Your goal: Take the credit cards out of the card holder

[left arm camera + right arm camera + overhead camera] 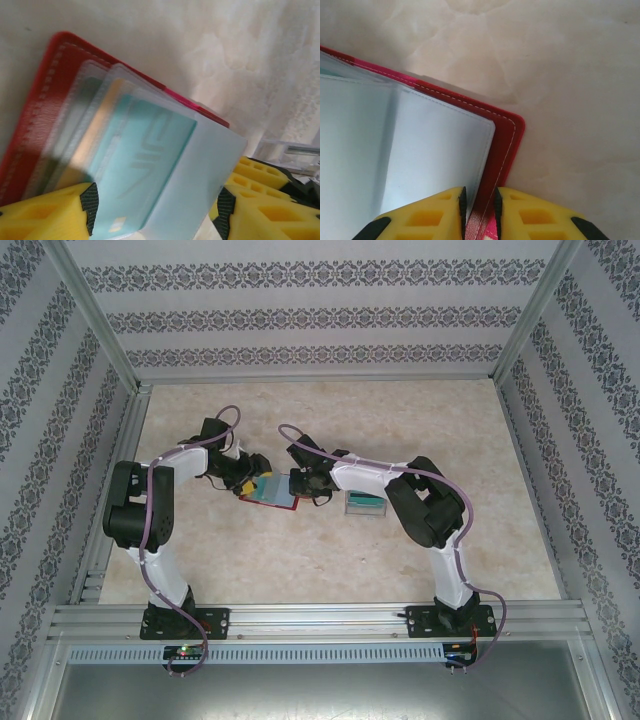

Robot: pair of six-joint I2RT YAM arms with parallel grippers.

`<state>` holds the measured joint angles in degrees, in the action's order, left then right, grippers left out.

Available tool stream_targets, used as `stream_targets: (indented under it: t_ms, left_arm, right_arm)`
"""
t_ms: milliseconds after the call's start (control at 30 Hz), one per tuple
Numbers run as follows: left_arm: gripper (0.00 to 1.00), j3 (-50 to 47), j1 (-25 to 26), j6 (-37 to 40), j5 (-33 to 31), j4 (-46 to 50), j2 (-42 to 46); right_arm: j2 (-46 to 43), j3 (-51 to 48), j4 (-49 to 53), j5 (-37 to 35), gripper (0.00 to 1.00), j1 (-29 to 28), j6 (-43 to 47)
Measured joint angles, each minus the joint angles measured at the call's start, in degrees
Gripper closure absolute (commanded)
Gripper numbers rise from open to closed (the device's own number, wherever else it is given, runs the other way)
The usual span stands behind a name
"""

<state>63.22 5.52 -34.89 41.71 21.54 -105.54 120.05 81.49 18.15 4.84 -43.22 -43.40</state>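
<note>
A: So, card holder (pixel 262 498) lies open on the table (pixel 420 420), just left of centre, between the two grippers. Its red cover (pixel 507 145) is down and the clear sleeves are fanned on top.

B: What's left inside?

A: One teal card (pixel 145 165) in the top sleeve (pixel 215 165), and one beige-gold card (pixel 107 122) in a sleeve under it. A clear box with teal cards (pixel 365 505) in it lies right of the holder, apart from it, beside the right arm (pixel 420 500).

B: Grippers?

A: Far-right edge of the holder: right gripper (pixel 480 197) is part open around the red cover's edge, near the corner. On the other side, left gripper (pixel 157 210) is released, jaws wide, one pad either side of the top sleeve. Can't tell if the pads touch the sleeve edges.

B: So the next move is probably closing on the teal card and pulling it out?

A: Likely. Main risk is that the sleeve is floppy and wider than the card. If the jaws close on sleeve plus card, the pull drags the whole holder, not the card.

B: And the right gripper?

A: It's still part open around one edge. A hard pull could pivot the holder around it or slip the cover out.

B: Gold card?

A: It sits close under the teal one. A deep grab could catch both sleeves and buckle them.

B: Anything else?

A: The teal card's end nearest the left gripper is blurred, so can't say how far it sticks out of the sleeve.
</note>
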Motion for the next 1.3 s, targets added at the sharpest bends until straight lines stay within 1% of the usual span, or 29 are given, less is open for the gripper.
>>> stream_targets:
  t_ms: [233,433,633,767,867,933,1000,1067,1100,1167,1200,1300]
  left_arm:
    - [0.28,0.00,1.86,-0.04,3.15,-1.55,0.00]
    - [0.28,0.00,3.21,-0.28,5.31,-3.08,0.00]
    - [0.28,0.00,5.84,-1.16,7.28,-4.59,0.04]
    - [0.29,0.00,6.08,-1.36,6.86,-4.59,0.46]
    - [0.30,0.00,5.20,-1.36,5.60,-4.52,1.86]
    - [0.34,0.00,3.82,-1.40,4.66,-4.46,3.08]
    - [0.41,0.00,1.84,-1.46,3.48,-4.44,4.11]
    - [0.54,0.00,0.35,-1.53,2.34,-4.39,4.35]
    - [0.62,0.00,-0.24,-1.51,1.55,-4.26,4.17]
    - [0.73,0.04,-0.68,-1.51,0.37,-3.98,3.54]
    - [0.77,0.09,-0.68,-1.29,-0.15,-3.87,2.95]
    - [0.82,0.44,-0.66,-1.01,-1.22,-3.19,0.46]
  right_arm:
    - [0.15,0.00,-1.01,1.05,0.73,0.00,-0.07]
    - [-0.13,-1.09,-2.69,1.27,0.72,0.33,-0.76]
    - [-3.08,-6.05,-6.25,1.90,0.71,1.53,-2.86]
    - [-5.25,-7.98,-6.43,1.86,0.71,2.62,-3.39]
    - [-6.54,-8.02,-6.78,1.79,0.71,2.97,-3.50]
    - [-7.43,-8.13,-7.34,1.66,0.71,2.91,-3.85]
    - [-8.48,-8.20,-7.69,1.44,0.72,2.58,-4.28]
    - [-9.33,-8.17,-8.39,1.49,0.72,2.19,-4.39]
    - [-9.55,-8.09,-8.83,1.88,0.73,2.05,-4.46]
    - [-9.42,-7.45,-9.49,2.93,0.76,1.70,-4.68]
    - [-9.09,-6.84,-9.66,3.78,0.77,1.70,-4.92]
    - [-6.99,-4.02,-10.80,6.12,0.77,1.31,-5.81]
